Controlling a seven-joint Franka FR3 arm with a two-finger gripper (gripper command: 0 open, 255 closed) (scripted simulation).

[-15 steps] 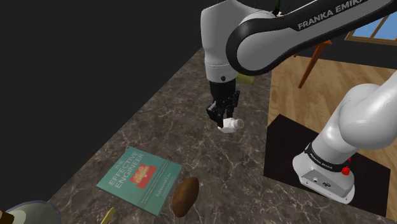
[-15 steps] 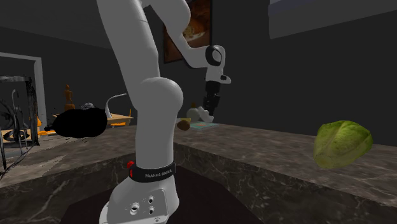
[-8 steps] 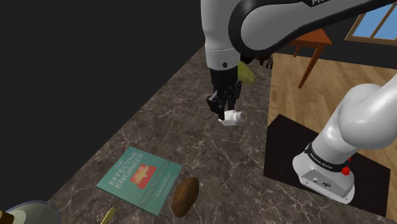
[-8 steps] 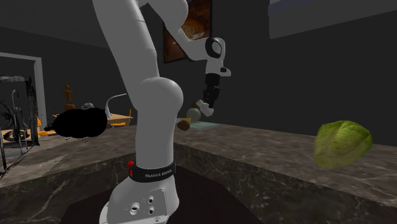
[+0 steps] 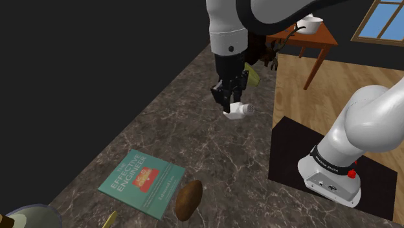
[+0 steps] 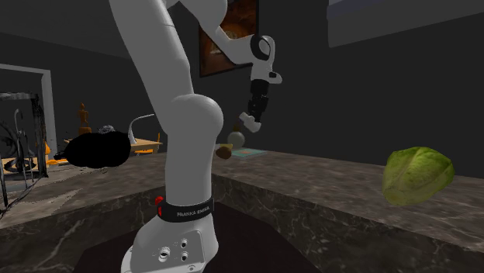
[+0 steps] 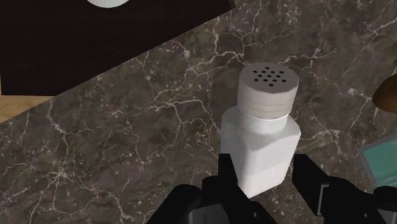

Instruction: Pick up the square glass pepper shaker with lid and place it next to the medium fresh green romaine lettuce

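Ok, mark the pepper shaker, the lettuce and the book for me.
pepper shaker (image 7: 262, 149), wrist view, white body below the perforated lid.
romaine lettuce (image 6: 417, 175), second exterior view, middle of the green head.
book (image 5: 142, 182), shoulder view, middle of the teal cover.

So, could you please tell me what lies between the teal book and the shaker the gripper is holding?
Only bare marble counter, seen in the shoulder view, separates the book from the held shaker.

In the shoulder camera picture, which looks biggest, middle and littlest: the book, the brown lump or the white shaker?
1. The teal book looks biggest.
2. The brown lump comes next.
3. The white shaker looks littlest, though the gripper hides part of it, so it may be a bit bigger than it seems.
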